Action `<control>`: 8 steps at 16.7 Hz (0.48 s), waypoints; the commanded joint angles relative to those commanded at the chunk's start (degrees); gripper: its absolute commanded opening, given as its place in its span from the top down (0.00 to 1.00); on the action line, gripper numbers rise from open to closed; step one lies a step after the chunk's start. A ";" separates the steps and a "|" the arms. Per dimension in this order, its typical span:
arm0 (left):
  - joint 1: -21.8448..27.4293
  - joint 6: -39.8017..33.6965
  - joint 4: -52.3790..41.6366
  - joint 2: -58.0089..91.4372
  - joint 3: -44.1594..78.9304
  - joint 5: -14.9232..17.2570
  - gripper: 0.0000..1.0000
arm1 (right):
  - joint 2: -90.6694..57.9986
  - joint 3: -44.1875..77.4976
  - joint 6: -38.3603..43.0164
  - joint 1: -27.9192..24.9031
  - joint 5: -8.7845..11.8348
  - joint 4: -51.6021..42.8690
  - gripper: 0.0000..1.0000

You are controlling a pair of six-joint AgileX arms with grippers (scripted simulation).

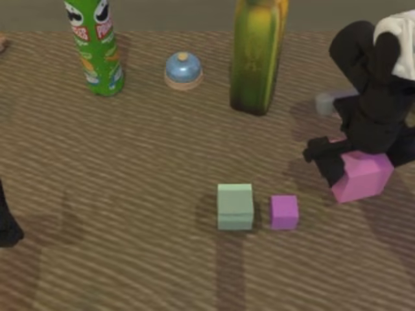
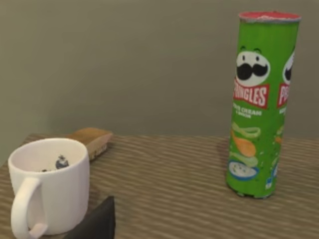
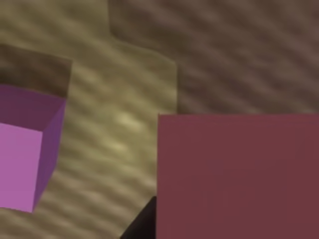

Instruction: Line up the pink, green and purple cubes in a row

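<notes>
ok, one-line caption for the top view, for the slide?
Right gripper at the pink cube, right of the side-by-side green cube and purple cube; left arm parked at the table's left.

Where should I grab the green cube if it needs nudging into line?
Come from straight above the green cube and close on its near and far faces; the purple cube sits close on its right, leaving little finger room there.

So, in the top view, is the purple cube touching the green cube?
No, the purple cube sits apart from the green cube, with a strip of table between them.
</notes>
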State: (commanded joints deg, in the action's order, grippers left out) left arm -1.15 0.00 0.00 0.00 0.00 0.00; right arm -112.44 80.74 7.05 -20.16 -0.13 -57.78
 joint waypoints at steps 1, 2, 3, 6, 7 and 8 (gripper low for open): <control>0.00 0.00 0.00 0.00 0.00 0.00 0.00 | 0.00 0.00 0.00 0.00 0.00 0.00 1.00; 0.00 0.00 0.00 0.00 0.00 0.00 0.00 | 0.00 0.00 0.00 0.00 0.00 0.00 1.00; 0.00 0.00 0.00 0.00 0.00 0.00 0.00 | -0.22 -0.14 0.10 0.29 0.01 0.15 1.00; 0.00 0.00 0.00 0.00 0.00 0.00 0.00 | -1.63 1.81 1.25 -0.63 -0.01 -0.95 1.00; 0.00 0.00 0.00 0.00 0.00 0.00 0.00 | -2.92 3.66 2.32 -1.45 -0.04 -1.98 1.00; 0.00 0.00 0.00 0.00 0.00 0.00 0.00 | -4.59 6.10 3.72 -2.46 -0.06 -3.31 1.00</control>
State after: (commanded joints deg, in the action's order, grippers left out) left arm -1.15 0.00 0.00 0.00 0.00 0.00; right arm -117.03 86.83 10.76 -22.62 -0.20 -61.09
